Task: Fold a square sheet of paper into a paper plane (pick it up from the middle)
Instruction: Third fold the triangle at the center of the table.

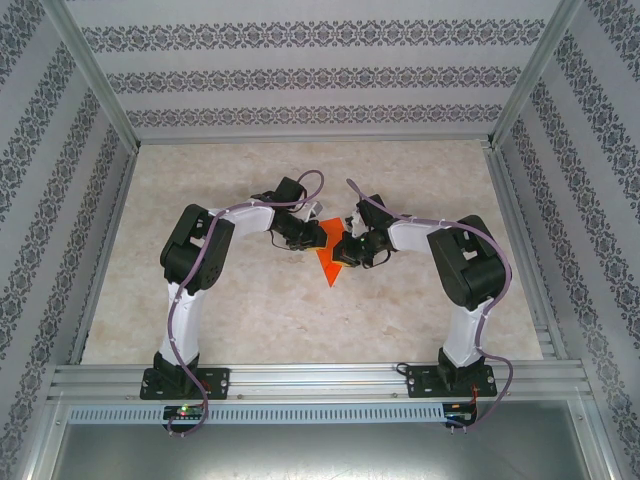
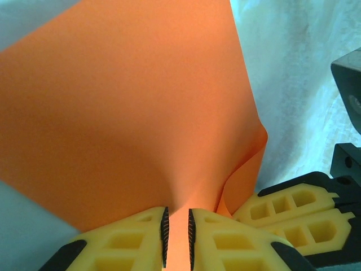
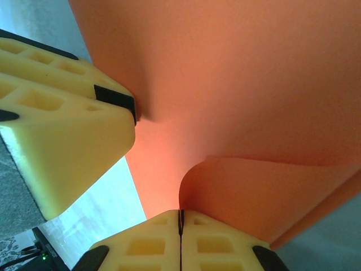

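Left gripper (image 2: 177, 237) is open at the sheet and right gripper (image 3: 180, 223) is clamping it, over the table (image 1: 250, 320) centre; one flap is curling; folding is seemingly just starting; no plane is showing.

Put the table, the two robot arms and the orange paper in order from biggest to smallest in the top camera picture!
1. table, the biggest.
2. left arm and right arm: they look about alike, so I won't rank one over the other.
3. orange paper, the smallest, partly hidden by the grippers.
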Available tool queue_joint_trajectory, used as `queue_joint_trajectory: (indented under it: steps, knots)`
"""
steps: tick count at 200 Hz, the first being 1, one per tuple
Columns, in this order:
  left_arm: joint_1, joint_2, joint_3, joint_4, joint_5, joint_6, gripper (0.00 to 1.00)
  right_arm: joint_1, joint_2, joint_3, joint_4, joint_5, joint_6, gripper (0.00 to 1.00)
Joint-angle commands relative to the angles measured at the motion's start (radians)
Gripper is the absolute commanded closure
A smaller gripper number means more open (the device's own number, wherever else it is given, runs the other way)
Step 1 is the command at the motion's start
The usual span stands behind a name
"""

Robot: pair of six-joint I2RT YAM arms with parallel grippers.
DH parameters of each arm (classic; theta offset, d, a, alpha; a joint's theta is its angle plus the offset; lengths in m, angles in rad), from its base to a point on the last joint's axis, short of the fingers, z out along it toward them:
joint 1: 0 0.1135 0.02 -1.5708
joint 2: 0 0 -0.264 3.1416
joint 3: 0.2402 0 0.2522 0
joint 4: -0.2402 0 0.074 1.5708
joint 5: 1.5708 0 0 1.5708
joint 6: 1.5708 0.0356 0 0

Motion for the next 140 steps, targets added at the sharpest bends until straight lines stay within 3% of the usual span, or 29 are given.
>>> queue_joint_trajectory:
  steps: [1, 61, 140]
  knots:
    - [0.010, 0.014, -0.016, -0.003, 0.007, -0.013, 0.78, 0.012, 0.028, 0.020, 0.000, 0.014, -0.002, 0.93]
    - [0.010, 0.026, -0.014, 0.005, 0.019, -0.018, 0.78, 0.012, 0.041, 0.016, 0.006, 0.009, -0.002, 0.91]
    - [0.010, 0.009, -0.009, 0.021, 0.040, -0.032, 0.75, 0.014, 0.044, 0.008, 0.005, 0.009, -0.009, 0.70]
